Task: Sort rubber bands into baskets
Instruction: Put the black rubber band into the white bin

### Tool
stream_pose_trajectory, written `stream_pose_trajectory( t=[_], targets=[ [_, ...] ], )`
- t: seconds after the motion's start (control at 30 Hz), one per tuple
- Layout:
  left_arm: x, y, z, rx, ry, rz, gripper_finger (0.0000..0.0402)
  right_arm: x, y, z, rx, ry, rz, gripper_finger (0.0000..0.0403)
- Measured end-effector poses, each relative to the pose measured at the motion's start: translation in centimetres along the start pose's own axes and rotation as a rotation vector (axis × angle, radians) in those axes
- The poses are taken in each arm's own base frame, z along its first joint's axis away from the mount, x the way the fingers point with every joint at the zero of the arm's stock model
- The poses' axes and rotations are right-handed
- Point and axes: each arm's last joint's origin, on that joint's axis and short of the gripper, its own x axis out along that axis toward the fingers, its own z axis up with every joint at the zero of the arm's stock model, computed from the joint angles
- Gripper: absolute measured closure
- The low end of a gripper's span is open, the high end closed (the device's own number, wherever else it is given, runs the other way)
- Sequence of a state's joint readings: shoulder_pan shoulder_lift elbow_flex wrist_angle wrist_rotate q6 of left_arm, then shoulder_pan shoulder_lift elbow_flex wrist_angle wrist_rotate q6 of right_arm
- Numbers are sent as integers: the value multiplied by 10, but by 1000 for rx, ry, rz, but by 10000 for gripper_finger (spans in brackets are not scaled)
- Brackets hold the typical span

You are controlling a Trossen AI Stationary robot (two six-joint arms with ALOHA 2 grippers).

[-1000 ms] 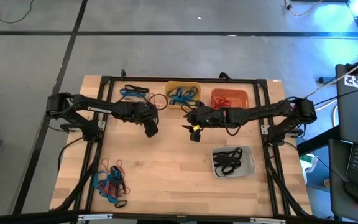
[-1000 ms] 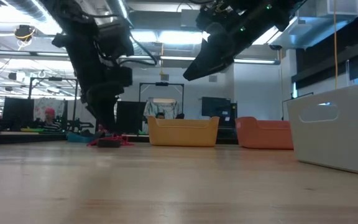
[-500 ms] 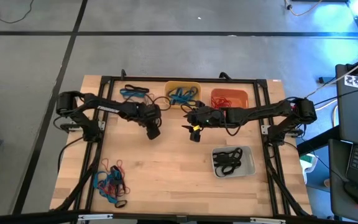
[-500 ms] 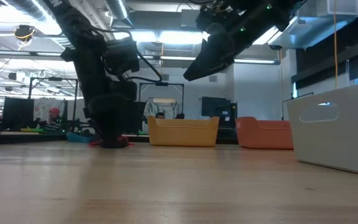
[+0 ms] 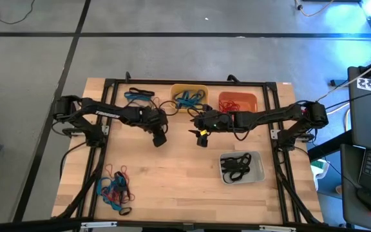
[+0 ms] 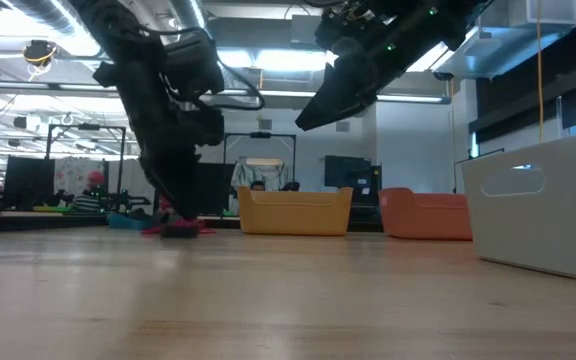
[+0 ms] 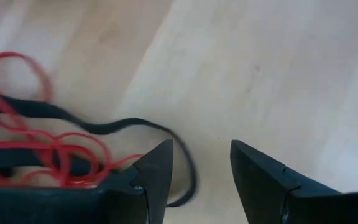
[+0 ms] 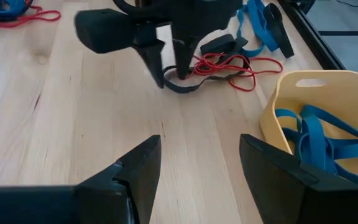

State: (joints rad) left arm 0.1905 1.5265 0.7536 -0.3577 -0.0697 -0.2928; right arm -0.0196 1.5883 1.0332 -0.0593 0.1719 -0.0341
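Note:
My left gripper (image 5: 158, 132) is open, its fingers pointing down at the table beside a small tangle of red rubber bands (image 7: 48, 158) and one black band (image 7: 114, 126). The black band's loop (image 7: 190, 182) lies on the wood between the two fingertips (image 8: 168, 74). My right gripper (image 5: 194, 124) is open and empty, held above the table's middle. The yellow basket (image 5: 189, 96) holds blue bands, the orange basket (image 5: 237, 102) holds red ones, and the pale grey basket (image 5: 241, 167) holds black ones. My left gripper has its fingers on either side of the black band's loop (image 7: 190, 182), coming from above. One finger (image 7: 157, 171) stands right against the band. I cannot tell whether it touches the band.
A pile of blue, red and black bands (image 5: 114, 190) lies at the near left corner. Blue and black bands (image 5: 140, 96) lie at the far left, beside the yellow basket. Bare wood lies between the grey basket and the near-left pile.
My left gripper has dipped down toward the table at the red and black tangle and then come slightly back up.

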Motion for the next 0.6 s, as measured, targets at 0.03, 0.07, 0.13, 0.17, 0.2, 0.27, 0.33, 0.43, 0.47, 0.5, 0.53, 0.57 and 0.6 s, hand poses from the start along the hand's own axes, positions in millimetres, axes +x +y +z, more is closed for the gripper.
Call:
stream_pose_trajectory(
  t=[0.03, 0.07, 0.13, 0.17, 0.2, 0.27, 0.33, 0.43, 0.47, 0.5, 0.53, 0.57, 0.6],
  targets=[
    [0, 1, 0, 0, -4, 21, 243, 0, 0, 0, 0, 0, 0, 187],
    [0, 1, 0, 0, -5, 32, 243, 0, 0, 0, 0, 0, 0, 187],
    [1, 1, -2, -4, 2, 15, 243, 0, 0, 0, 0, 0, 0, 187],
    [3, 1, -4, -4, 13, 8, 243, 0, 0, 0, 0, 0, 0, 187],
    [5, 2, -6, 1, 26, 12, 243, 0, 0, 0, 0, 0, 0, 187],
    [9, 5, -10, -2, 48, 33, 243, 0, 0, 0, -1, 0, 0, 187],
    [13, 8, -10, -13, 59, 42, 243, 0, 0, 0, -1, 1, 0, 187],
    [17, 9, -10, -22, 76, 27, 248, 0, 0, 0, -1, 2, 0, 187],
    [17, 10, -10, -22, 78, 26, 255, 0, 0, 0, -1, 2, 0, 187],
    [18, 10, -10, -21, 80, 21, 264, 0, 0, 0, -1, 2, 0, 187],
    [18, 11, -10, -23, 81, 20, 275, 0, 0, 0, -1, 2, 0, 187],
    [18, 11, -10, -22, 81, 21, 287, 0, 0, 0, -1, 2, 0, 187],
    [18, 11, -10, -22, 81, 21, 301, 0, 0, 0, -1, 2, -1, 187]
  ],
)
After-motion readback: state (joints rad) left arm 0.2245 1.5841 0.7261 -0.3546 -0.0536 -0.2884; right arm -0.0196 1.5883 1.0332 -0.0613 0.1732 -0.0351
